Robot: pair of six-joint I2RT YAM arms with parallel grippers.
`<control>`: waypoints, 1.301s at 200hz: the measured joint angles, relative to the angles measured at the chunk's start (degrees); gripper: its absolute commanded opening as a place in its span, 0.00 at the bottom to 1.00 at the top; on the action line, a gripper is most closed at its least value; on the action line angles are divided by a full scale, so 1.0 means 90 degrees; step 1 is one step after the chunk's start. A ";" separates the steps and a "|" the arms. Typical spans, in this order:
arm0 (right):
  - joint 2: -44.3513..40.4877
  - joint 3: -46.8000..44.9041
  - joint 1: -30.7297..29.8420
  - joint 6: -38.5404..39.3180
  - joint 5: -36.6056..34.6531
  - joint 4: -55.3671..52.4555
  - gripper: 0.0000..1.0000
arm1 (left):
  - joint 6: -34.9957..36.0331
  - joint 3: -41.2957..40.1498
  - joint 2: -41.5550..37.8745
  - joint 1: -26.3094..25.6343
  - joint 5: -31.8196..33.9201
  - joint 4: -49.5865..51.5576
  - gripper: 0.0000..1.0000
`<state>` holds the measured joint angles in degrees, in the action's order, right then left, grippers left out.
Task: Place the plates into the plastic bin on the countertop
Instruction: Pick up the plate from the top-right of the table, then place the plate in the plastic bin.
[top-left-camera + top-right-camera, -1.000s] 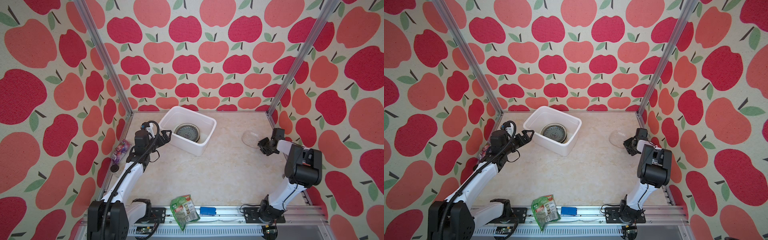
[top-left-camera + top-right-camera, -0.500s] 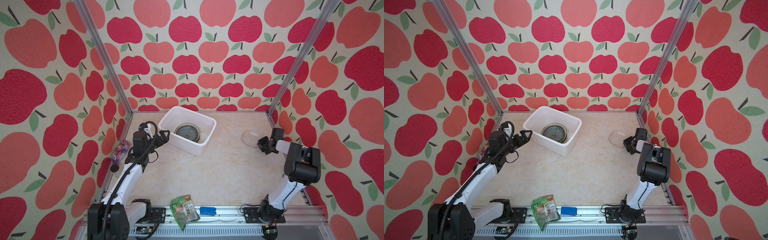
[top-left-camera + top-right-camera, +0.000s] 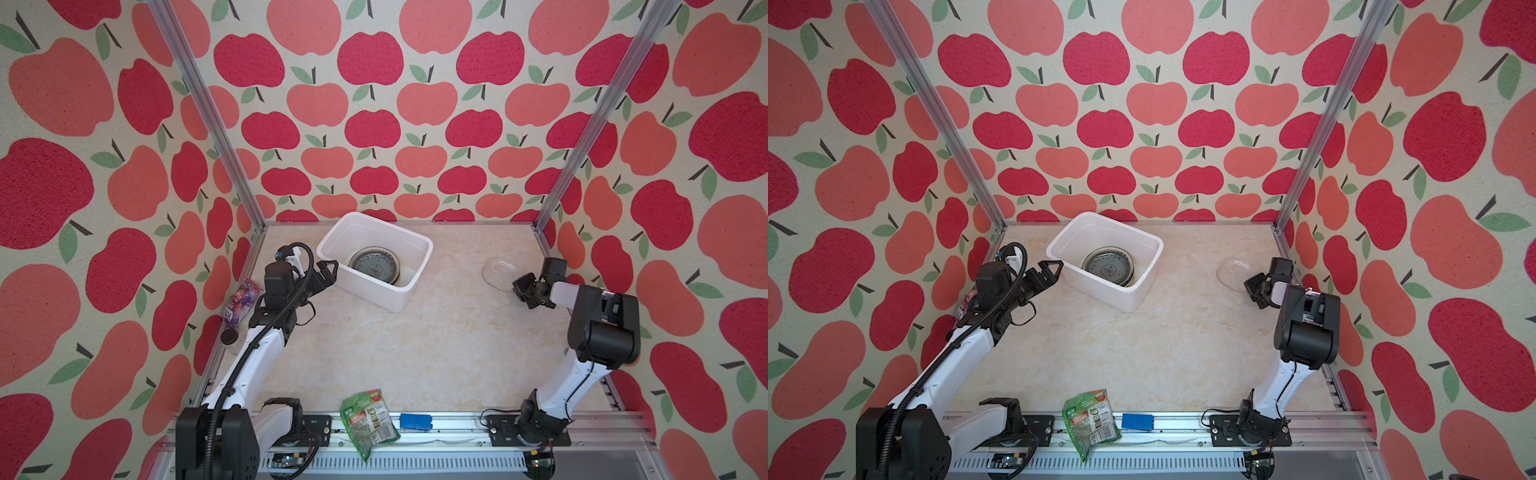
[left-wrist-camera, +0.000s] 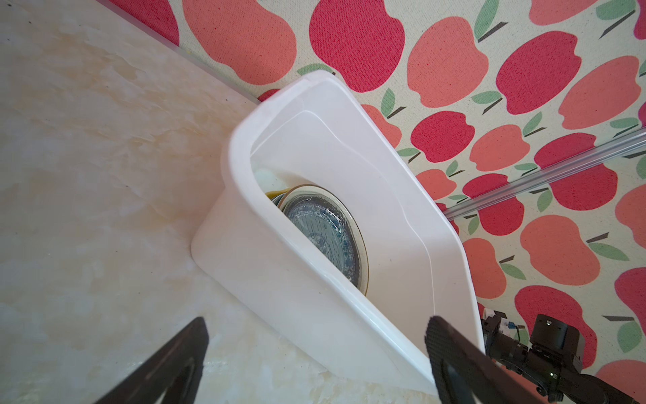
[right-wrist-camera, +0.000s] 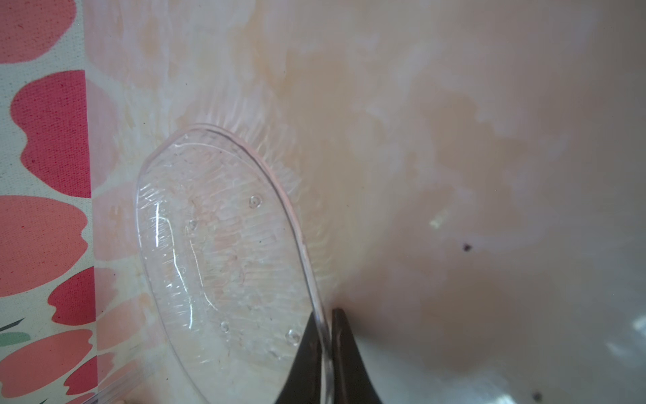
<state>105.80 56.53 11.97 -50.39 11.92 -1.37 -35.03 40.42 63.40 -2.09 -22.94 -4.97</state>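
right gripper (image 5: 323, 316) is clamped on the clear plate (image 5: 223, 245): in the r wrist view its two black fingers (image 5: 347, 353) pinch the rim btw them, one each side, w/ the glass edge running thru the thin gap. in both top views that plate (image 3: 498, 272) (image 3: 1232, 271) is on the right side of the counter (image 3: 415, 353), toward the back, near the right wall and well apart from the bin (image 3: 370, 290). the right gripper (image 3: 520, 286) (image 3: 1252, 286) is at the plate's near-right edge. can't tell if the plate lies flat or is tipped up a bit. the bin sits at the back, left of ctr, set askew. it holds a stack (image 3: 375, 266) of plates around its middle. top one looks like smoky glass over a blue-green pattern, and the l wrist view shows a yellow edge peeking out under the stack (image 4: 325, 231). left gripper (image 3: 328, 270) (image 3: 1054, 268) is spread wide w/ nothing in it, tips just beside the bin's left end. in the l wrist view the bin's long front wall (image 4: 279, 280) shows btw its fingers (image 4: 451, 353); can't tell if either touches. a green packet (image 3: 368, 422) lies at the front edge, partly over the rail, w/ a small blue block (image 3: 415, 422) just beside it. a purple packet (image 3: 241, 299) leans at the left wall.
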 measured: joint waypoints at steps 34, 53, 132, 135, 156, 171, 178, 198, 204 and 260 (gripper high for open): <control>0.0002 -0.0041 -0.0010 -0.0058 0.0044 0.0085 0.00 | 0.0000 0.0000 0.0000 0.0002 0.0000 0.0000 0.99; -0.0046 -0.0090 -0.0027 -0.0124 0.0046 0.0136 0.00 | 0.0000 0.0000 0.0000 0.0002 0.0000 0.0000 0.99; -0.2305 0.0287 -0.0996 -0.0369 -0.0350 -0.0731 0.00 | 0.0002 0.0000 -0.0202 0.0024 0.0000 0.0075 0.99; -0.2373 0.0357 -0.1056 -0.0374 -0.0384 -0.0755 0.00 | 0.0002 0.0000 -0.0202 0.0024 0.0000 0.0073 0.99; -0.2720 0.1037 -0.1520 -0.0386 -0.0551 -0.0901 0.00 | 0.0002 0.0000 -0.0199 0.0041 -0.0012 0.0073 0.99; -0.2710 0.1634 -0.1892 -0.0381 -0.0629 -0.1008 0.00 | 0.0005 0.0005 -0.0138 0.0044 -0.0056 0.0046 0.99; -0.2657 0.1933 -0.2084 -0.0376 -0.0661 -0.1088 0.00 | 0.0005 0.0007 -0.0073 0.0044 -0.0063 0.0044 0.99; -0.2312 0.2909 -0.2640 -0.0335 -0.0736 -0.1348 0.00 | 0.0000 0.0010 0.0085 0.0044 -0.0068 0.0053 0.99; -0.2176 0.3206 -0.2793 -0.0330 -0.0750 -0.1469 0.00 | 0.0000 0.0012 0.0097 0.0041 -0.0056 0.0080 0.99; -0.0141 0.6781 -0.3985 -0.0245 -0.0896 -0.3385 0.00 | 0.0002 0.1010 0.0087 0.0053 0.0012 0.1226 1.00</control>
<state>104.53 117.56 -23.90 -52.60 3.86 -31.83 -35.00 49.52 64.18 -1.61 -22.83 6.07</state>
